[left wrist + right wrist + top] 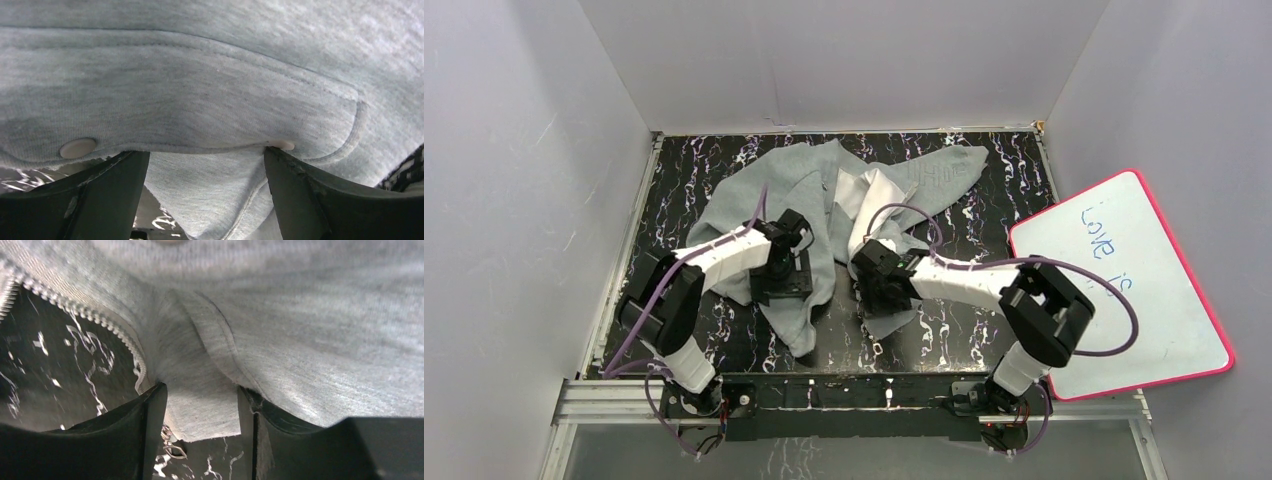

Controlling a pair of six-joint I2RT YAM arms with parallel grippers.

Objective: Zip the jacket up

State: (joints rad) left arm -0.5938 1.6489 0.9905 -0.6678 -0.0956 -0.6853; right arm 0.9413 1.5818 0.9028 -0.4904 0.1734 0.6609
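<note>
Black marbled counter (1024, 200), white walls (824, 60). Item: grey fleece jacket (754, 200), crumpled mid-counter, unzipped. Left fingers (75, 205) wide at pocket flap (200, 110). Right fingers (100, 440) narrow, hem corner (205, 410) betw. them; grip unclear. Rec.: pin hem by zipper teeth (95, 317), align edges first.

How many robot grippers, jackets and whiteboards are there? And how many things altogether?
Grippers: 2, the left gripper and the right gripper
Jacket: 1
Whiteboard: 1
Total: 4
</note>
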